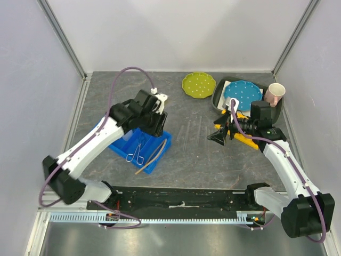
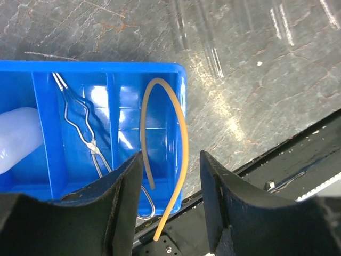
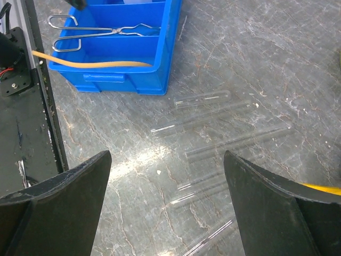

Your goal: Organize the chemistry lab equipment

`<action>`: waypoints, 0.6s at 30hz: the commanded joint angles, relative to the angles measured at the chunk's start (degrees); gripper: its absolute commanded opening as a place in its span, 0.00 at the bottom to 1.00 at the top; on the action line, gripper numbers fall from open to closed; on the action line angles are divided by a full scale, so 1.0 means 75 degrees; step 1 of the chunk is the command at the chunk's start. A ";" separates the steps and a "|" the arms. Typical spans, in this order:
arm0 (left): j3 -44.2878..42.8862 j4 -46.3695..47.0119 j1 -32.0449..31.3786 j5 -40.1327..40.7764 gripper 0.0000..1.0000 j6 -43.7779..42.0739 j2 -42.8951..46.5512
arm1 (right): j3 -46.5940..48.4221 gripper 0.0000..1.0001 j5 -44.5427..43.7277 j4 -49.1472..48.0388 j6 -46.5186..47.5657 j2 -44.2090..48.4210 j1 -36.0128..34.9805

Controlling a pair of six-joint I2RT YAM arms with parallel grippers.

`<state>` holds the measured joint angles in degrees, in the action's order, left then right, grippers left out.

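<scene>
Sorting looks well along, with the blue bin (image 2: 106, 66) already holding three of the lab pieces. The tan rubber tube (image 2: 187, 146) curves through the bin's end compartment, one end poking out over the bin's near rim. The metal wire tongs (image 2: 91, 145) lie in the compartment beside it. The left gripper (image 2: 170, 160) hangs just above that end of the bin, its jaws roughly half apart and empty, which suggests the tube has only just been placed. A pale translucent vessel fills the bin's far compartment, but it is too cropped to name. The thin clear glass tubes (image 3: 202, 99) are still unsorted, lying loose on the table just outside the bin, on the side facing the right arm. The right gripper (image 3: 168, 157) hovers over them, spread wide and holding nothing. The next step is probably picking up one tube, which calls for a low, centred descent and a gentle close across its length, since smooth glass rolls and slips easily.
</scene>
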<state>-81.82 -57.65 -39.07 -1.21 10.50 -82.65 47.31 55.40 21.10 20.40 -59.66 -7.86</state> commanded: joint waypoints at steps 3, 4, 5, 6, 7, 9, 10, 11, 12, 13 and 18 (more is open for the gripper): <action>0.2313 0.2794 0.0064 -0.0191 0.59 -0.0228 0.2658 | 0.0055 0.93 -0.0190 -0.0130 0.0174 -0.0213 0.0169; 0.2633 0.3020 0.0088 -0.0085 0.65 -0.0275 0.3013 | 0.0055 0.93 -0.0249 -0.0119 0.0162 -0.0248 0.0180; 0.2961 0.3254 0.0100 0.0078 0.79 -0.0252 0.3364 | 0.0055 0.93 -0.0307 -0.0107 0.0139 -0.0318 0.0192; 0.3591 0.3523 0.0111 0.0381 0.85 -0.0217 0.4168 | 0.0079 0.93 -0.0505 -0.0072 0.0139 -0.0342 0.0169; 0.3887 0.3897 0.0123 0.0454 0.91 -0.0205 0.4524 | 0.0102 0.92 -0.0670 0.0033 0.0151 -0.0377 0.0169; 0.4682 0.4216 0.0123 0.0408 0.98 -0.0252 0.5263 | 0.0277 0.91 -0.0986 0.0232 0.0186 -0.0517 0.0180; 0.4896 0.4461 0.0123 0.0361 1.00 -0.0321 0.5893 | 0.0371 0.91 -0.1440 0.0570 0.0221 -0.0599 0.0180; 0.5095 0.4545 0.0123 0.0291 1.00 -0.0357 0.6154 | 0.0592 0.90 -0.1688 0.0770 0.0256 -0.0832 0.0157; 0.5445 0.4604 0.0123 0.0233 1.00 -0.0392 0.6598 | 0.0722 0.89 -0.2294 0.1201 0.0372 -0.0997 0.0134; 0.5588 0.4674 0.0123 0.0232 1.00 -0.0404 0.6776 | 0.0874 0.88 -0.2567 0.1461 0.0443 -0.1173 0.0110; 0.5824 0.4757 0.0123 0.0372 0.99 -0.0486 0.7282 | 0.1461 0.85 -0.4372 0.2190 0.0654 -0.2263 -0.0311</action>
<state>-38.52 -26.89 -38.33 0.10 9.34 -29.30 54.72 35.48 31.75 22.87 -72.75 -7.86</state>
